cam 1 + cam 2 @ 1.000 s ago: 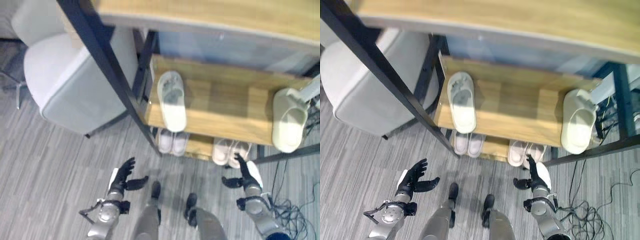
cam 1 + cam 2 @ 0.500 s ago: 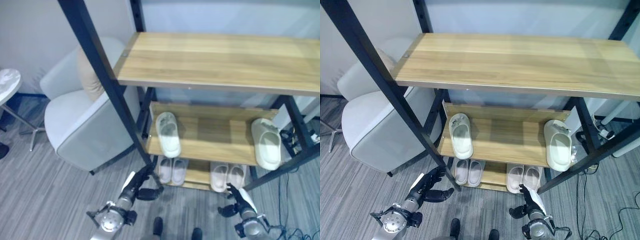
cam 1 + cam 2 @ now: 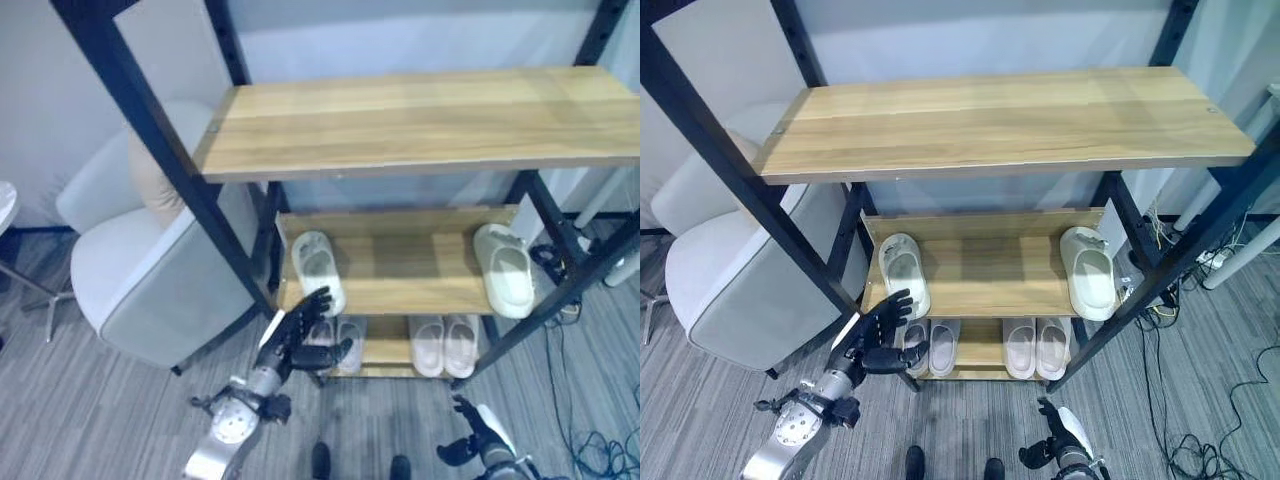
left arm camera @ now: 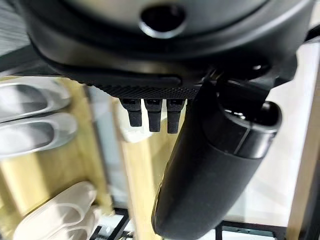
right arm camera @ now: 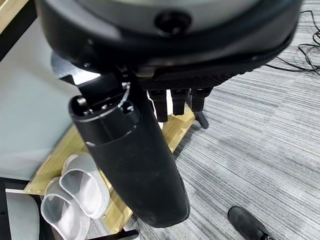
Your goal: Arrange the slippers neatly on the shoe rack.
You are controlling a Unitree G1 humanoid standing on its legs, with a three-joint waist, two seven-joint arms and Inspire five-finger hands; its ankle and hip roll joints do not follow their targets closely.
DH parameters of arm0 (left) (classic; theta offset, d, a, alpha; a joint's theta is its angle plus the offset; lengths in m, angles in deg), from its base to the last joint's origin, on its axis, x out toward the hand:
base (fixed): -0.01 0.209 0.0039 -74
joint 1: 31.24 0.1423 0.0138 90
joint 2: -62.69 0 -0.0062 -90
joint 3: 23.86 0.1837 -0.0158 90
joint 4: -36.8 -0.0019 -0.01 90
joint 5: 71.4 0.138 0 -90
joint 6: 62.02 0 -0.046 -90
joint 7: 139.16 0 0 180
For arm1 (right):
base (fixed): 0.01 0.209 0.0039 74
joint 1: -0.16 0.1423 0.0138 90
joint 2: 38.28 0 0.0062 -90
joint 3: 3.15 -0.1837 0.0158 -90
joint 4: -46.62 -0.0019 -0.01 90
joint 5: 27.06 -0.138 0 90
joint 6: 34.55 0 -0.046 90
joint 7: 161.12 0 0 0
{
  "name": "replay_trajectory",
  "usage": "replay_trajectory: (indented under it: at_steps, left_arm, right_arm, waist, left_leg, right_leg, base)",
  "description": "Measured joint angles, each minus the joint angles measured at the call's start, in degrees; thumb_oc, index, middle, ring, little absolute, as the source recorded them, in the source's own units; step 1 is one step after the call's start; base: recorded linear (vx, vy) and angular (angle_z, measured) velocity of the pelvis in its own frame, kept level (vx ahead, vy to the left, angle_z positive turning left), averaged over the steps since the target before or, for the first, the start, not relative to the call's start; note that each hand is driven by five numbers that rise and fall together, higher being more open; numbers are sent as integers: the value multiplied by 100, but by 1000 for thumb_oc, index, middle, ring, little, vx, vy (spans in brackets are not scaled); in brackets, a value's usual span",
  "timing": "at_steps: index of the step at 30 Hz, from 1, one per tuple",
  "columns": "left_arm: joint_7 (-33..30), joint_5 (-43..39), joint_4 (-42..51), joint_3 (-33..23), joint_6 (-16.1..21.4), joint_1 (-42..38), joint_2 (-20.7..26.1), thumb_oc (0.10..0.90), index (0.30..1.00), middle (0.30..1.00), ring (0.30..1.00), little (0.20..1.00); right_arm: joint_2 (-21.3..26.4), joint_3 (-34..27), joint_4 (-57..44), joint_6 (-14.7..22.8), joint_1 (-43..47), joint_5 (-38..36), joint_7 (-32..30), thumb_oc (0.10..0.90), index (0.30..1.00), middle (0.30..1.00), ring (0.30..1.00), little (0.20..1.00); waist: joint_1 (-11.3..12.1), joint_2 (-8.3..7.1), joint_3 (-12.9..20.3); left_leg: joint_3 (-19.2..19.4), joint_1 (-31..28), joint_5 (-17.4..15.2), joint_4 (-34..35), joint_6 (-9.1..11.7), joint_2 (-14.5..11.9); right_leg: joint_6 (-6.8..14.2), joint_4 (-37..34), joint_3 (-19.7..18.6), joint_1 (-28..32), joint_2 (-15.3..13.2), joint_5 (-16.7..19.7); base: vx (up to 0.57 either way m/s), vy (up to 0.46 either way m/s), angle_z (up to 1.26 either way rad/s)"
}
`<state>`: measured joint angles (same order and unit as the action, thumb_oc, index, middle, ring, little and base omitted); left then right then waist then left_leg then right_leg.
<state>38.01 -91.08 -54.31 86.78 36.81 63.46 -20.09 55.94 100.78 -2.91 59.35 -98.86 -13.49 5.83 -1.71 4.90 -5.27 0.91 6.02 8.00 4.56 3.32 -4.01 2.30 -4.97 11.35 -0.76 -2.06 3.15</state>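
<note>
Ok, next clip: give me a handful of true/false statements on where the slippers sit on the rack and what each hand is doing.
1. The top shelf holds a pair of slippers. False: its wooden surface is bare.
2. On the middle shelf, two slippers lie far apart, the left slipper at one end and the right slipper at the other. True.
3. The left hand is raised in front of the rack with fingers spread, holding nothing. True.
4. The right hand is shut on a slipper. False: it hangs low over the floor, open and holding nothing.
5. The bottom shelf carries two pairs side by side, the left pair and the right pair. True.
</note>
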Motion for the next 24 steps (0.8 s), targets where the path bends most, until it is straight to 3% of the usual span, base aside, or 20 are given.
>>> replay_trajectory:
  at_steps: [10,20,24]
  left_arm:
    - [-1009,1621,-43,-33,46,-856,15,800,900,900,900,900]
    - [-1535,3093,-985,77,-17,-2137,107,800,900,900,900,900]
    - [-1661,3689,-1449,281,-53,-2694,427,800,900,900,900,900]
  right_arm:
    - [9,2,79,-3,-1,-2,-48,800,900,900,900,900]
    - [85,5,107,3,52,-4,-124,800,900,900,900,900]
    - [100,89,107,5,95,-7,-125,800,900,900,900,900]
  waist:
    - [-24,78,-2]
    - [-164,73,-4]
    - [-309,65,-7]
  left_leg:
    - [93,39,-12,-1,14,-4]
    - [161,261,-3,-2,17,-13]
    - [186,373,14,-3,33,-17]
  right_leg:
    - [4,1,-100,-81,-4,11]
    - [22,3,-121,-329,-3,44]
    - [11,3,-132,-459,-6,61]
  base:
    - [12,-4,-4]
    - [-8,-1,-4]
    - [2,-1,-2]
